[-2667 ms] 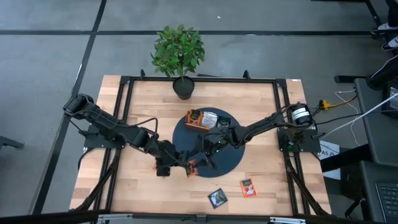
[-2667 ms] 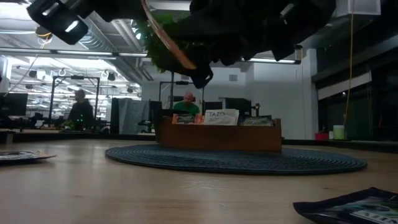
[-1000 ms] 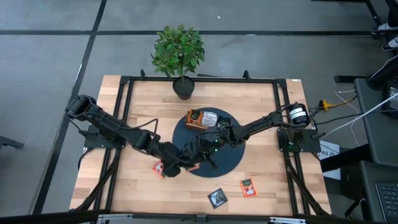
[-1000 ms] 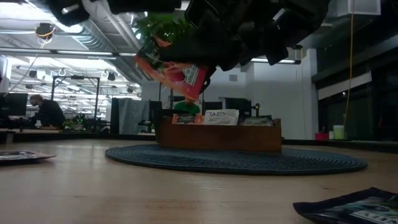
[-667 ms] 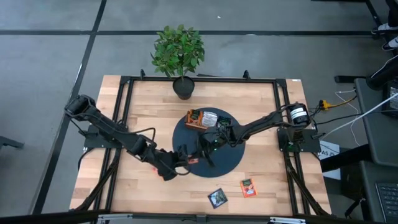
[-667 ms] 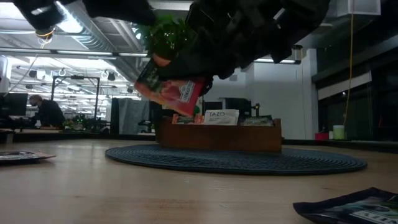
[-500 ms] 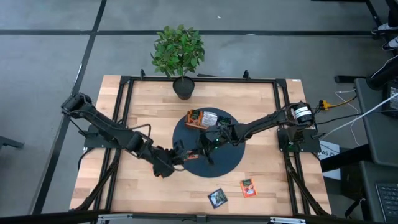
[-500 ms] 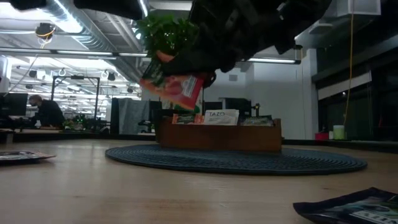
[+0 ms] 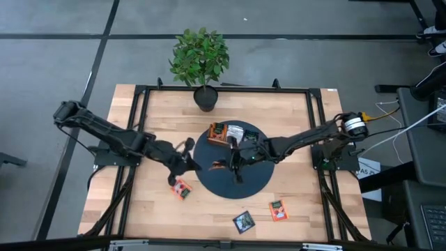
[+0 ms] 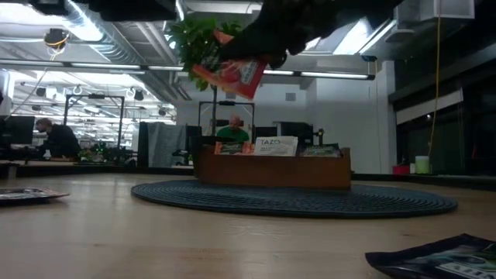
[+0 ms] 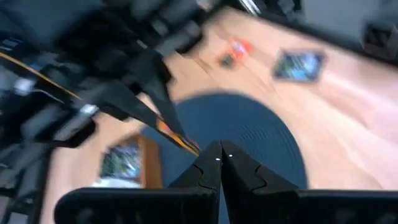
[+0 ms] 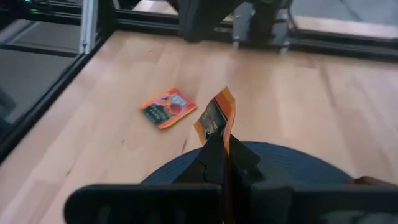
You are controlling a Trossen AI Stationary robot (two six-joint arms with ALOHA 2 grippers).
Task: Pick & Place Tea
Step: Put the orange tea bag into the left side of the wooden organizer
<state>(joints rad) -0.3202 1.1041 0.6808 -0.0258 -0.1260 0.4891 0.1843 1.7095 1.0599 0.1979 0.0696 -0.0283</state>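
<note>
Carry step: right pincer has an orange tea bag up over the mat, heading for the tray.

Landmark = round dark mat (image 9: 233, 183) mid-tabletop. L to R: left pincer (image 9: 187, 164) just off the mat's left edge, clenched, nothing in it, still moving. One orange sachet (image 9: 182, 188) lies flat on the wood just outside the mat's lower-left rim. Right pincer (image 9: 232, 165) over the mat's middle, clamped on the held tea bag (image 12: 216, 119), which hangs edge-up, well clear of the surface. Wooden tray (image 9: 228, 134) at the mat's far rim, already w/ sachets standing in it. Two more below the mat, nearer the front edge: a dark one (image 9: 244, 221) and an orange one (image 9: 279, 209). Next, I'd judge: move over the tray, line the bag up w/ a slot, lower, let go; thin slot, so angle matters.
</note>
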